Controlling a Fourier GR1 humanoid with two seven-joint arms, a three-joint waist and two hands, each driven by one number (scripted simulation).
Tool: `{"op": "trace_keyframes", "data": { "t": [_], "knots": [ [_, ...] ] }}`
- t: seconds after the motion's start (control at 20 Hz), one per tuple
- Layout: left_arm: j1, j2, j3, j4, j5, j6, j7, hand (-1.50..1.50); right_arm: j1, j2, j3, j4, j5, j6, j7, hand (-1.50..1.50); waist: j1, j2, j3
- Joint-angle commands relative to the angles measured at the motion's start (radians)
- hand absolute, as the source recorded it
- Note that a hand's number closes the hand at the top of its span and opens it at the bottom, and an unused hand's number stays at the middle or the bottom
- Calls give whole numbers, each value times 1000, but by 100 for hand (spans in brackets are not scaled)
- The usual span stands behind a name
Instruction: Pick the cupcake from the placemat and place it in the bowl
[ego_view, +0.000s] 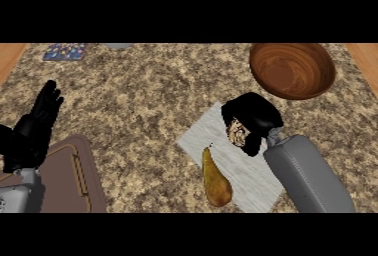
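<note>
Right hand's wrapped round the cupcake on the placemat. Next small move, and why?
Probably lift straight up. The right hand is curled round the cupcake, which still sits low over the placemat, and the bowl stands apart, beyond it. Height first should clear the rim before carrying over.

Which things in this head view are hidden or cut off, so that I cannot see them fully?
- Cupcake: mostly hidden by the right hand curled round it on the placemat.
- Patterned object: cut off by the top edge, too small to identify.
- Grey object: only a sliver at the top edge.
- Brown board: partly covered by the left hand.
</note>
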Motion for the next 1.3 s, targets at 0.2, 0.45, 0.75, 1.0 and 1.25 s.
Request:
{"op": "trace_keyframes", "data": {
  "t": [0.2, 0.45, 0.75, 1.0, 1.25],
  "knots": [
    [19, 0, 17, -14, 2, 9, 19, 0, -14, -22, -178, -381, -58, -49, 110, 150, -21, -9, 1],
    [19, 7, 4, -54, -4, -6, 34, 0, -90, -2, -327, -537, -192, 92, 232, 150, -3, -4, 1],
    [-27, -23, -4, 17, -23, -3, -12, 0, -216, -72, -467, -339, -236, 67, 211, 150, 11, 5, 0],
    [-46, -27, 8, 76, -28, -11, -51, 0, -233, -115, -550, -187, -318, 32, 100, 150, 9, 7, 0],
    [-37, -17, 15, 39, -23, -20, -23, 0, -346, -146, -565, 167, -265, -123, -44, 150, 27, 11, 1]
  ]
}}
